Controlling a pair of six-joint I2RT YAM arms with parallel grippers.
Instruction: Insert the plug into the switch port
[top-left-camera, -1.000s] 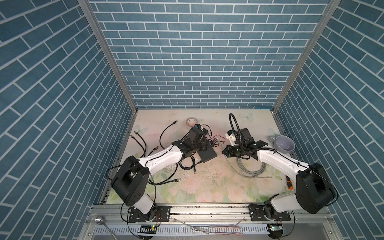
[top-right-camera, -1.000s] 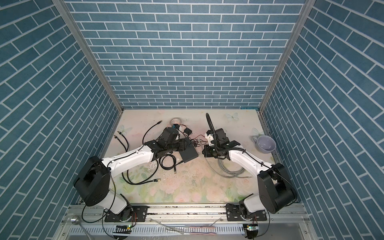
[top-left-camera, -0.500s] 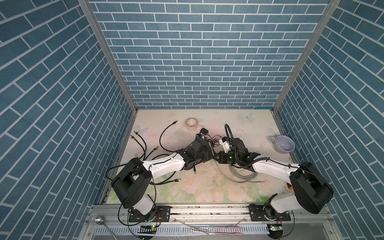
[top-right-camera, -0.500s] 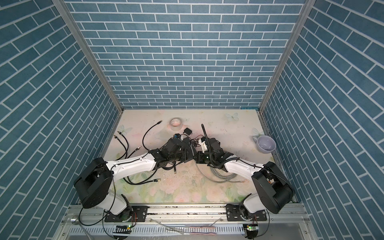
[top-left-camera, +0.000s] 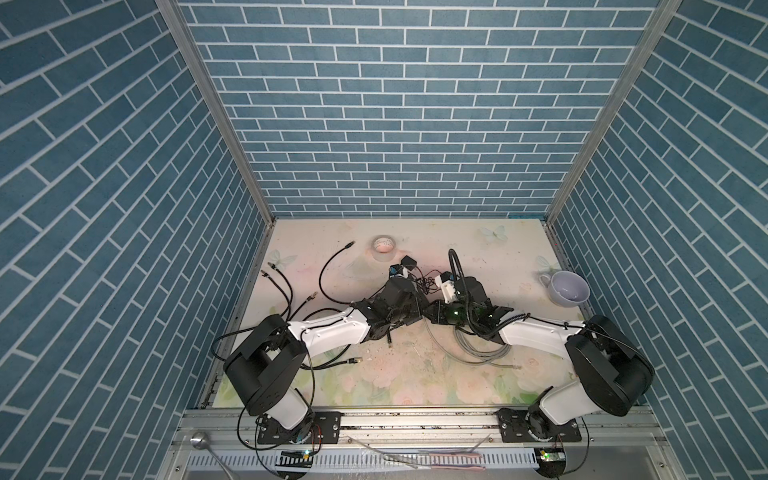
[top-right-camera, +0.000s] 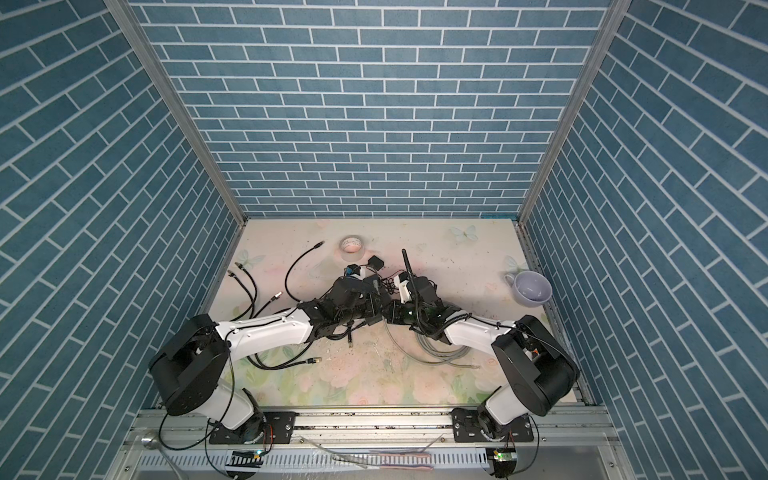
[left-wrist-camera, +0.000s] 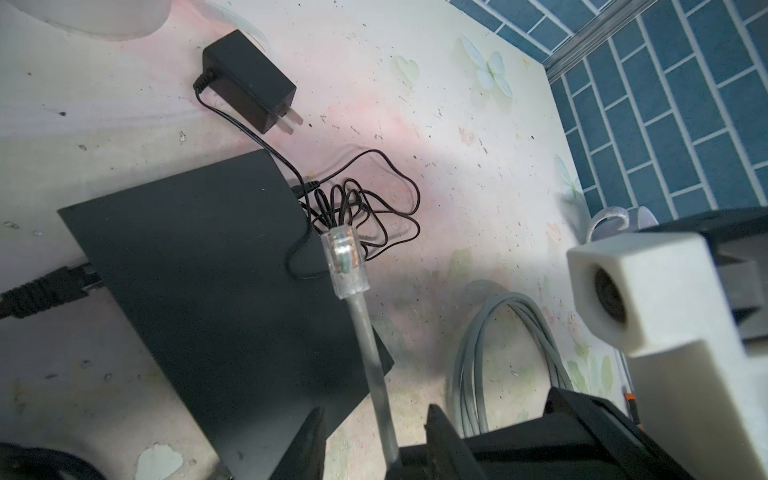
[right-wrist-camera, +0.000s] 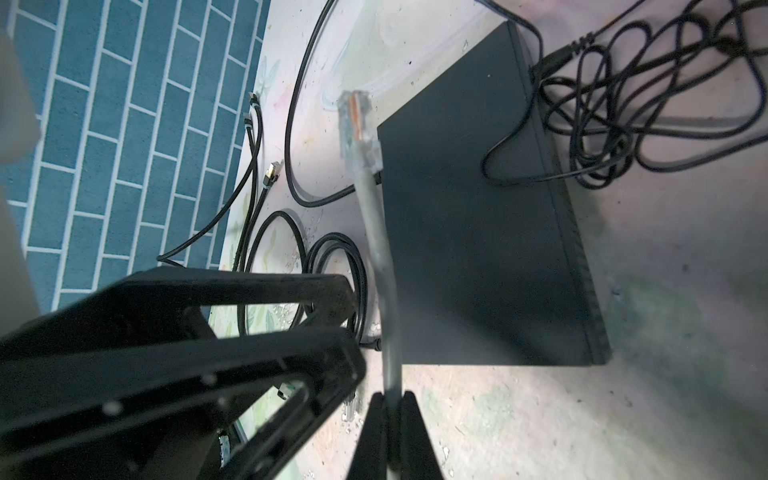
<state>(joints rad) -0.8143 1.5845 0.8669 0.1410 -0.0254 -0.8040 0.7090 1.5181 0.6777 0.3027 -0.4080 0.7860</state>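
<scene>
One plug (left-wrist-camera: 347, 262), one switch (left-wrist-camera: 208, 270), two pincers; the right pincer (right-wrist-camera: 388, 401) is clamped on the grey cable (right-wrist-camera: 373, 232) behind the plug, the left pincer (left-wrist-camera: 376, 415) stands apart, astride that cable. The plug hangs near the switch's edge, long axis along the cable, tip pointing away from the right pincer; the switch lies flat on the desk (left-wrist-camera: 457, 104).

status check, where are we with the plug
right gripper shut on grey cable; left gripper open around it. plug held up near switch, not in any port. thin black cord draped over switch edge.
</scene>
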